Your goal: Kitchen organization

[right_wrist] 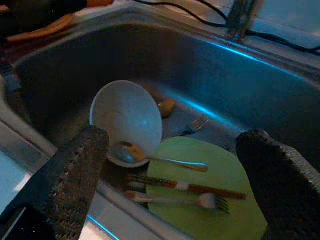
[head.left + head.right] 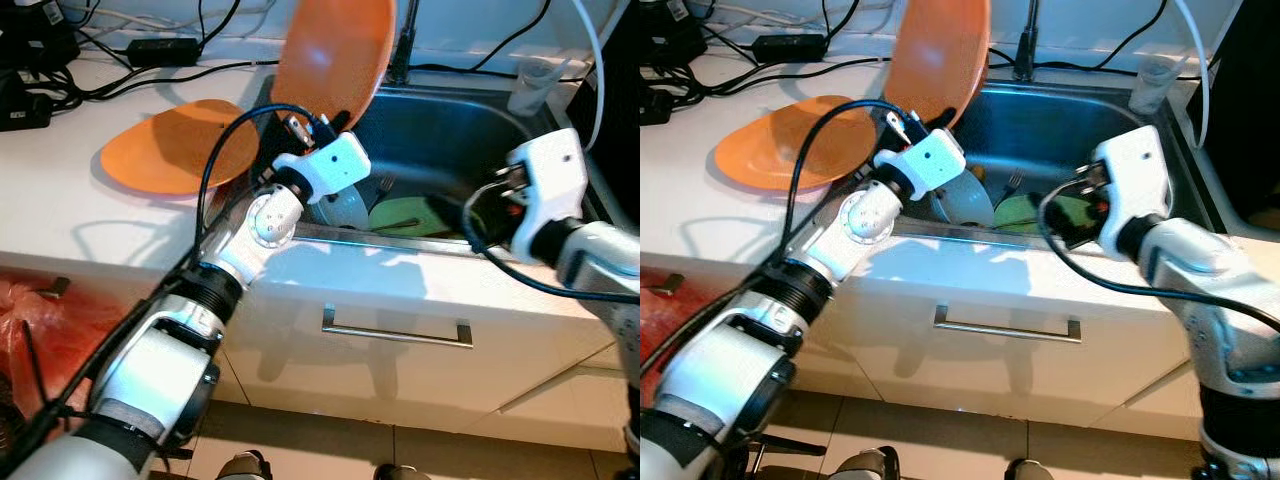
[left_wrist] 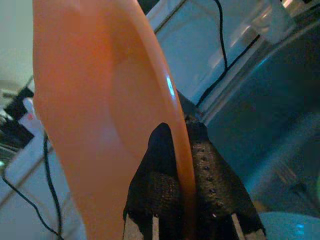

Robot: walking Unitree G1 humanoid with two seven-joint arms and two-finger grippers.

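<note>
The left end effector (image 3: 186,195) clamps one orange plate (image 2: 335,50) upright over the sink (image 2: 470,130) edge; a second orange plate (image 2: 175,145) lies on the bench (image 2: 50,190). The right end effector (image 1: 165,190) hangs spread above a white bowl (image 1: 127,120) and green plate (image 1: 220,200).

A sink (image 2: 470,120) is set into the bench (image 2: 60,190), with a drawer handle (image 2: 396,332) on the cabinet front below it. Inside the sink a bowl (image 1: 127,117) lies tilted on its side, left of a flat plate (image 1: 220,200). A spoon (image 1: 150,157) reaches from the bowl onto that plate; a fork and a brown stick-like utensil lie on the plate, and a second fork (image 1: 192,126) lies behind it. On the bench left of the sink rests another plate (image 2: 165,150), with cables (image 2: 120,60) behind it. The left claw (image 3: 187,200) holds a third plate (image 3: 100,115) upright above the sink's left edge. The right claw (image 1: 170,185) hangs open over the sink.
</note>
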